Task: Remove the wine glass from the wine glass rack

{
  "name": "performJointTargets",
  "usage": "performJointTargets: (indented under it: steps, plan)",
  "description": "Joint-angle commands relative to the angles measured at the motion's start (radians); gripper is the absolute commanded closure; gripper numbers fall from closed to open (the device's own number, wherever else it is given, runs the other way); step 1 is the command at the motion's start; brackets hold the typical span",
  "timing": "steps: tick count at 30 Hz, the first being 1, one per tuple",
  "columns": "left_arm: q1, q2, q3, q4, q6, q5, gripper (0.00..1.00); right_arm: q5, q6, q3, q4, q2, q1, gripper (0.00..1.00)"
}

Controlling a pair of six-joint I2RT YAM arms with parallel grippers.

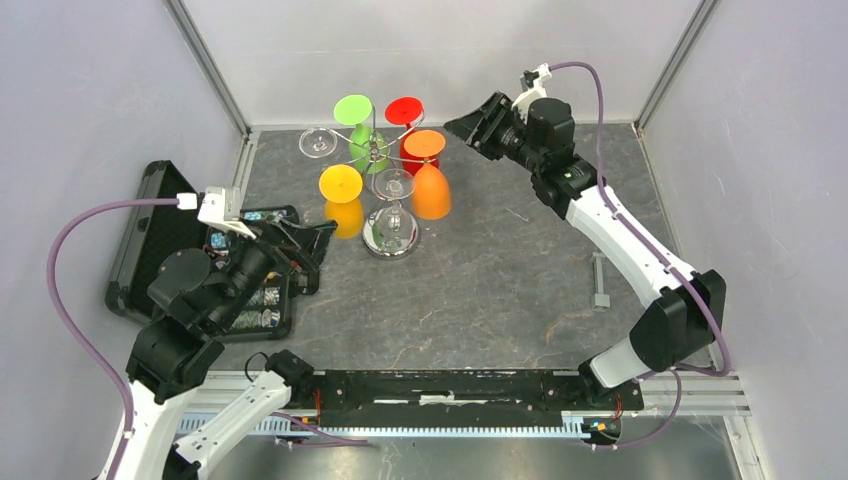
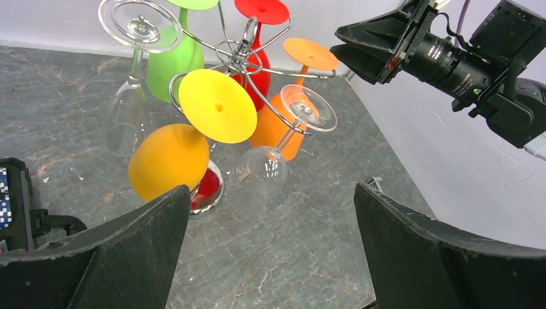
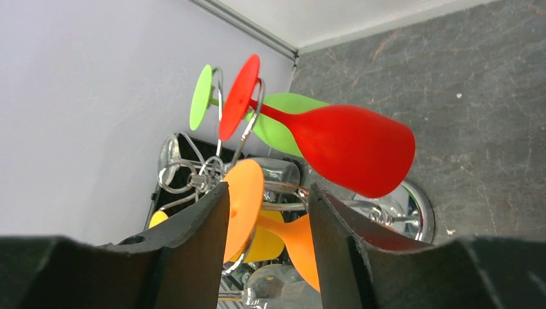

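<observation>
Top external: rack (image 1: 372,150) at surface's (image 1: 500,290) rear carrying orange wine glass (image 1: 431,192), hemmed by red glass (image 1: 404,110), green glass (image 1: 353,109), yellow glass (image 1: 341,184), clear glasses (image 1: 318,142); right claw (image 3: 268,190) half-spread near its foot, left claw (image 2: 270,193) spread wide.

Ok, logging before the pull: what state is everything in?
wine glass rack, upright
orange glass, hanging inverted
red glass, hanging inverted
green glass, hanging inverted
yellow glass, hanging inverted
left clear glass, hanging inverted
front clear glass, hanging inverted
black case, open
left gripper, open, empty
right gripper, open, empty, near orange glass's foot
</observation>
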Motion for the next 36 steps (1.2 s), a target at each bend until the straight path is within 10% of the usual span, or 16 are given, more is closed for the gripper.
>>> performJointTargets:
  steps: [1, 36]
  plan:
    - [0.004, 0.017, -0.010, 0.055, 0.028, -0.012, 0.00, -0.048, -0.014, 0.034, -0.034, 0.019, -0.004, 0.47]
    - [0.004, 0.039, 0.002, 0.031, 0.068, -0.083, 0.00, -0.185, 0.159, -0.082, 0.168, -0.006, -0.004, 0.92]
